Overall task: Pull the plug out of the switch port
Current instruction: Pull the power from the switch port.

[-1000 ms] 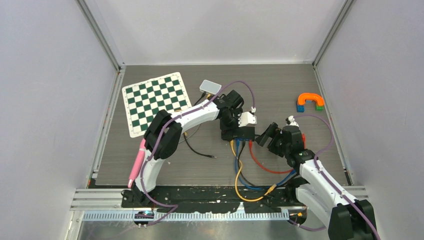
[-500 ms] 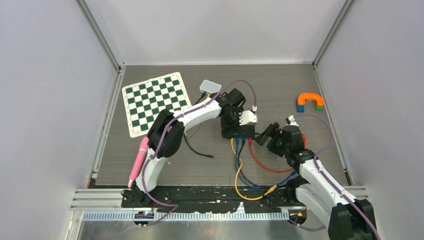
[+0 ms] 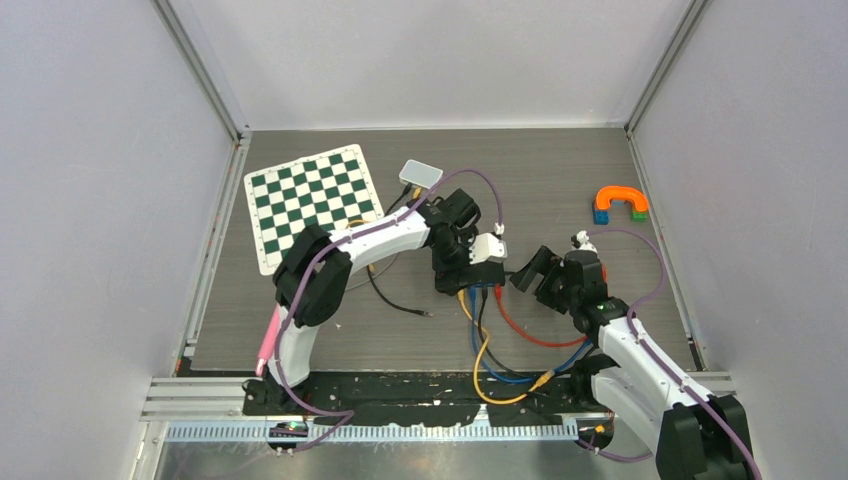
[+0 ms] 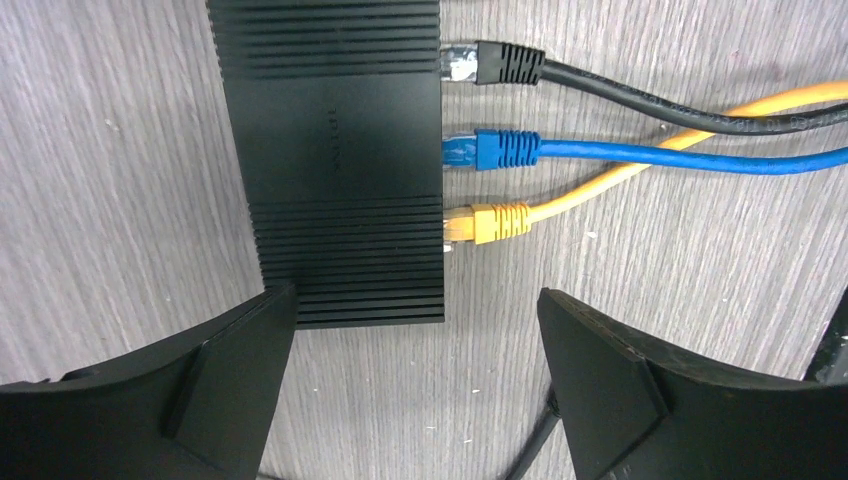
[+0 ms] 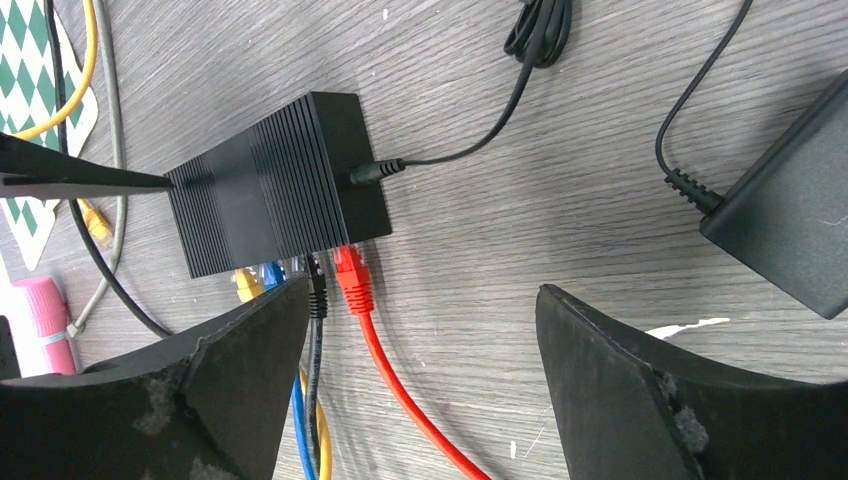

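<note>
The switch [image 4: 340, 150] lies flat on the table [image 4: 120, 200], in the upper middle of the left wrist view. A black plug [image 4: 505, 63], a blue plug [image 4: 500, 150] and a yellow plug [image 4: 495, 222] sit side by side in its right-hand face. The right wrist view adds a red plug [image 5: 352, 275] in the same row. The left gripper [image 4: 415, 390] hangs over the lower end of the box, spread wide and holding nothing. One finger overlaps the box's lower left corner and the other sits on the cable side. The right gripper [image 5: 420, 390] is equally wide and empty, low in its frame, just short of the red plug. The plugs are packed close, so a closing grip may well catch a neighbour or a crossing cable instead of the one meant. The box looks light and unfixed, so a pull with the latch unpressed would likely drag it along. That could also strain the power lead [image 5: 375, 170] at its side. The task does not say which plug is meant. No latch tab shows in any view. In the top view the left wrist covers most of the switch. The red plug is outside the left wrist frame, and I cannot tell whether the left finger touches the box.
</note>
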